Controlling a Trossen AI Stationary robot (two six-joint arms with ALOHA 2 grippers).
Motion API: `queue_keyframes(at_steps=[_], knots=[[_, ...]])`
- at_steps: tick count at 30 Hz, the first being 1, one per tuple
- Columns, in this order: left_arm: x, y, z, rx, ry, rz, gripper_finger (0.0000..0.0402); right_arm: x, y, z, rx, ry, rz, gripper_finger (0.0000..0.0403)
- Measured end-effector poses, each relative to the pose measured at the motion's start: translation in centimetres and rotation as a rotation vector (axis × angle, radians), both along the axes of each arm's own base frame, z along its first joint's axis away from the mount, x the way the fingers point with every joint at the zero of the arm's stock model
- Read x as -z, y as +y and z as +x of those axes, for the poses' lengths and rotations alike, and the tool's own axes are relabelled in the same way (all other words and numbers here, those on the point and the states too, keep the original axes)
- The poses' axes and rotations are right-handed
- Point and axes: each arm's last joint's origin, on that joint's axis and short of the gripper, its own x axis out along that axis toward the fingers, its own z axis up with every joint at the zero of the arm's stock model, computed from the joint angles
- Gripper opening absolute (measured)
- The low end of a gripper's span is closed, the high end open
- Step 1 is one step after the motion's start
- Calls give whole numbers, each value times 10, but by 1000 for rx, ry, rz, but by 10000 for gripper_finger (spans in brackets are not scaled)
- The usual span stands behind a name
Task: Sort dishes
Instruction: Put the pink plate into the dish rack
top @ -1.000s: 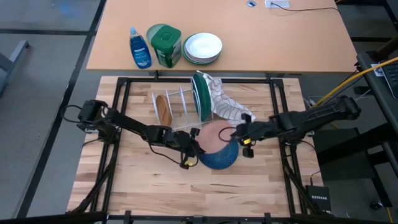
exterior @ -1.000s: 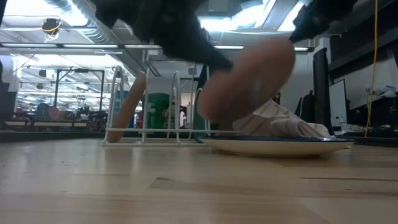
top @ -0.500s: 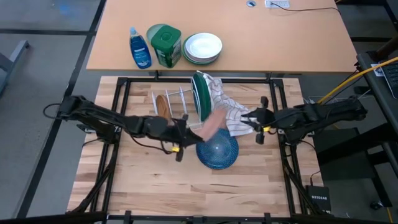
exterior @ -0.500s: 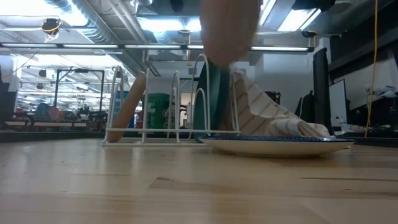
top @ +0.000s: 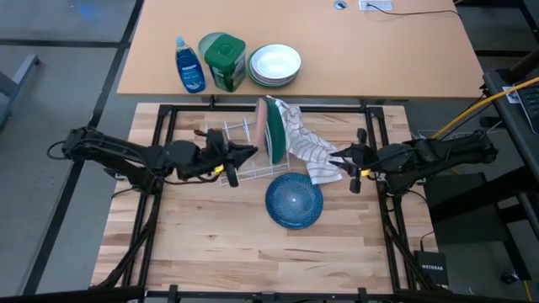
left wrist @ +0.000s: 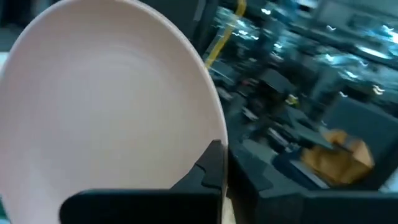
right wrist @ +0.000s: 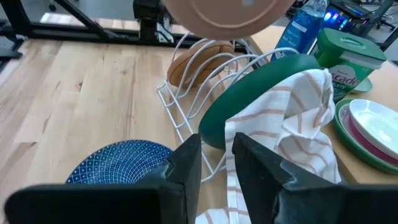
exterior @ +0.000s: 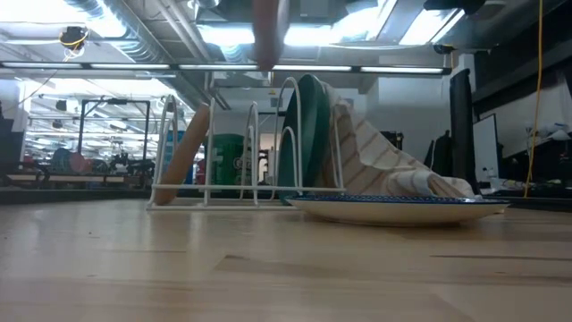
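Two plates in rack (top: 240, 151): green plate (top: 274, 130) | brown plate (exterior: 183, 152)

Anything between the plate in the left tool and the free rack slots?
Nothing visible blocks it. The held brown plate in the left tool hangs above the rack, whose middle slots look free. The other brown plate fills an end slot; the green plate and striped cloth crowd the other end.

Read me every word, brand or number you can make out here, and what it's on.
"Cascade": brand name on the green tub.
"NETGEAR": on the black box beside the table, barely legible.
Blue bottle: label too small to read.
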Motion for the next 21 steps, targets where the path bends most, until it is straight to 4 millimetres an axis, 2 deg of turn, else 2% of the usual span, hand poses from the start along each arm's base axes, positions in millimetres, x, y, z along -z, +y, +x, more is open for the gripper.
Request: queue_keyframes(at_steps=[9,21], knots=[[25,16,-3,-181,168,-172,0,4,2,7,0,31,-8,99],[47,38,-2,-309,312,-232,0,9,4,14,-1,63,-16,99]])
